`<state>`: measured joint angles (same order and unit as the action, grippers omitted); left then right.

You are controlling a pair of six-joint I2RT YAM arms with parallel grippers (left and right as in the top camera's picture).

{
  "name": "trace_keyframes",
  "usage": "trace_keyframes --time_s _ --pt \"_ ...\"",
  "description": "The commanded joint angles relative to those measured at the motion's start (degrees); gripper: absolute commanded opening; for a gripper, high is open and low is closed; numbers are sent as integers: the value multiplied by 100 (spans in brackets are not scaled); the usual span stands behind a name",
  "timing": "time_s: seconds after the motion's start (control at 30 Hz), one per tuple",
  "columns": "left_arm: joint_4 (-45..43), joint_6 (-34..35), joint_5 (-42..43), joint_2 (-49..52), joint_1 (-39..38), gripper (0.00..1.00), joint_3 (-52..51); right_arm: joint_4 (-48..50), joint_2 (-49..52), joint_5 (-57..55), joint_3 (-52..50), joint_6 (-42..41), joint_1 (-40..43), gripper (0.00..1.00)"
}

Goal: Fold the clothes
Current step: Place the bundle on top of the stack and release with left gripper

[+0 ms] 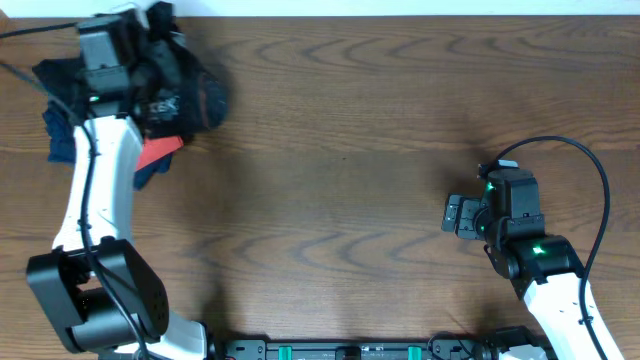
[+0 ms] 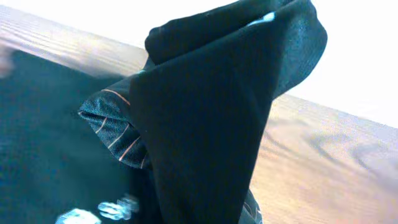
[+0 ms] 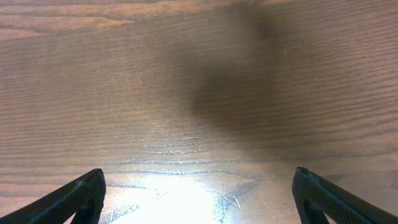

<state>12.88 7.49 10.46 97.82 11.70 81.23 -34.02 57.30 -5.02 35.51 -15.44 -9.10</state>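
left arm [image 1: 95,170] is stretched to the surface's [image 1: 340,130] far-left corner | left claw [image 1: 108,60] is clamped on jersey [image 2: 112,134] | right claw [image 3: 199,198] is held wide open above the surface

Right tool [image 3: 199,198], black fingers [image 3: 74,199] spread wide, above wood-grain table [image 3: 124,74] with soft shadow [image 3: 249,93].

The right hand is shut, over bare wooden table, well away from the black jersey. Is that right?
Not quite. The right hand is open, fingers spread wide, as the right wrist view shows. It is over bare wooden table, well away from the black jersey.
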Motion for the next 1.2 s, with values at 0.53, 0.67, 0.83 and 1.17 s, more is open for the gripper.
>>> trace_keyframes --time_s 0.53,0.67,0.83,1.17 --pt "-1198 9 -175 682 2116 98 39 -7 -46 -55 63 50 15 95" --pt "-1211 9 411 540 2212 98 46 -2 -46 -52 63 48 15 95" --pt "-1211 7 1073 411 1904 98 44 72 -46 22 63 50 15 99" --pt "-33 -710 1113 409 -129 98 44 1252 -46 529 61 50 15 99"
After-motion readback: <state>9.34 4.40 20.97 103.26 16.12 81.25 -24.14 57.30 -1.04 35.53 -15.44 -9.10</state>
